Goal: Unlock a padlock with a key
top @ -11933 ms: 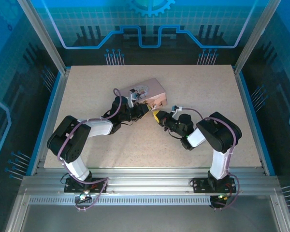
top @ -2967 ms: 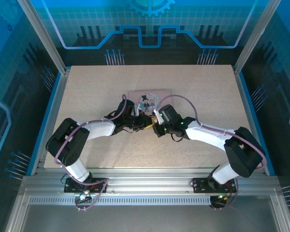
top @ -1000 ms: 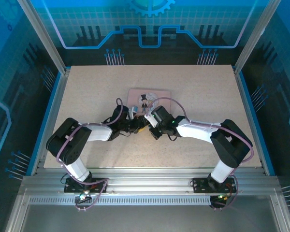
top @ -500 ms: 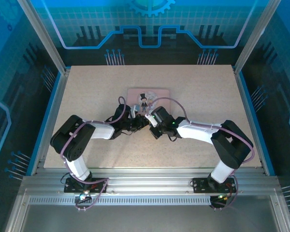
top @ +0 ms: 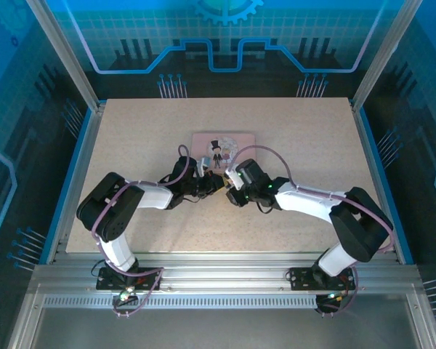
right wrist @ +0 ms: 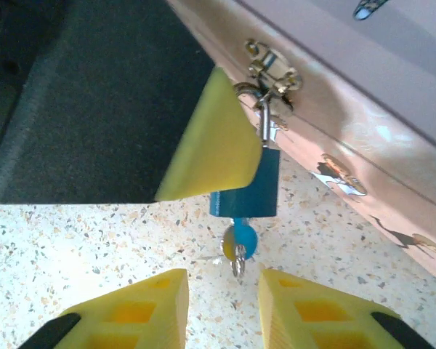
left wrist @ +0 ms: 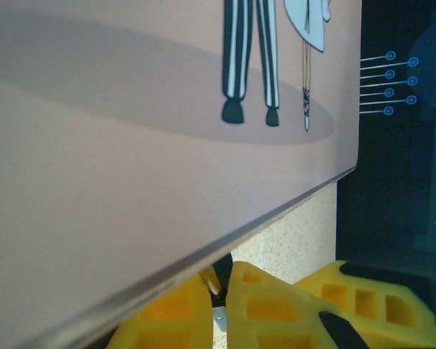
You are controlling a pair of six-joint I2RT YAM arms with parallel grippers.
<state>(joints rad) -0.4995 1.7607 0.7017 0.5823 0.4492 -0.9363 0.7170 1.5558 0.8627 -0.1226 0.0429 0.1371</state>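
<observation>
Our left gripper (left wrist: 216,297) pinches the small blue metal padlock (right wrist: 244,190) on the pink rectangular box's (right wrist: 363,138) near side, with the tiny blue-headed silvery key (right wrist: 238,243) in it. Our right gripper (right wrist: 222,305), jaws apart, should close squarely on the key's head and twist gently.

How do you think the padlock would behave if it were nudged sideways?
Probably swings rather than slides, since the padlock hangs by its shackle from the clasp. The key below would likely wobble with it. Likely light, being small beside the pink box.
</observation>
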